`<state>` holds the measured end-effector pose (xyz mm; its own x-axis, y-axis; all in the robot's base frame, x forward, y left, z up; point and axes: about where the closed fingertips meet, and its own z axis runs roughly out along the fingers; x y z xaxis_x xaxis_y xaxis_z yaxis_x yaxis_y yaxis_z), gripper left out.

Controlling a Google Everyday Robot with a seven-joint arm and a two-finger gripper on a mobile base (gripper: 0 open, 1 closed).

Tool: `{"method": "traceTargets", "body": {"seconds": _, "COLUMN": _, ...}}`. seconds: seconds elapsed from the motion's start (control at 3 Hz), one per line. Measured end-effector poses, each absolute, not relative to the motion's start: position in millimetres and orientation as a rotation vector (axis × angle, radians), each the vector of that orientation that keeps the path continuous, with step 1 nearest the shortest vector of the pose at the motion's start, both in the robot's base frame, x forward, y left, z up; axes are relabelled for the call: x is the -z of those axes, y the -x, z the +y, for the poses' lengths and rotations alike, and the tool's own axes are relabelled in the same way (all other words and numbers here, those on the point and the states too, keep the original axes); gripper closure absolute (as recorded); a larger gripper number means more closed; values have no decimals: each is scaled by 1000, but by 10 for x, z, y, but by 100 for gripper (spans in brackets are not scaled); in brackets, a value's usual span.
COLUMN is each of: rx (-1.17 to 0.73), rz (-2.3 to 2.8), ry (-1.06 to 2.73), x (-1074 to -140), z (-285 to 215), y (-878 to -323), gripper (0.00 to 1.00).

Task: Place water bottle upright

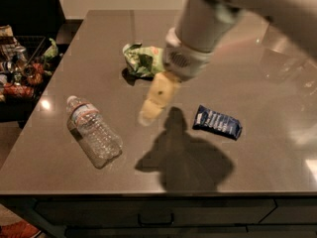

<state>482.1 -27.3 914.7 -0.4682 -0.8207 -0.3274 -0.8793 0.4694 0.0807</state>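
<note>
The water bottle (92,131) lies on its side near the front left of the grey table (257,83), its white cap pointing to the back left. It is clear and ribbed with a pale, red-banded label. My gripper (150,112) hangs above the table's middle, to the right of the bottle and apart from it, its yellowish fingers pointing down and to the left. It holds nothing that I can see.
A green crinkled snack bag (142,60) lies behind the gripper, partly hidden by the arm. A small dark blue packet (217,122) lies to the gripper's right. A wire basket of assorted items (20,66) stands off the table's left edge.
</note>
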Motion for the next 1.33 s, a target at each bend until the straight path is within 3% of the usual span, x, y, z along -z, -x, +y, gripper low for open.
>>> {"method": "traceTargets", "body": {"seconds": 1.33, "rx": -380, "rz": 2594, "ry": 1470, "x": -8755, "z": 1164, "y": -4962, "gripper": 0}}
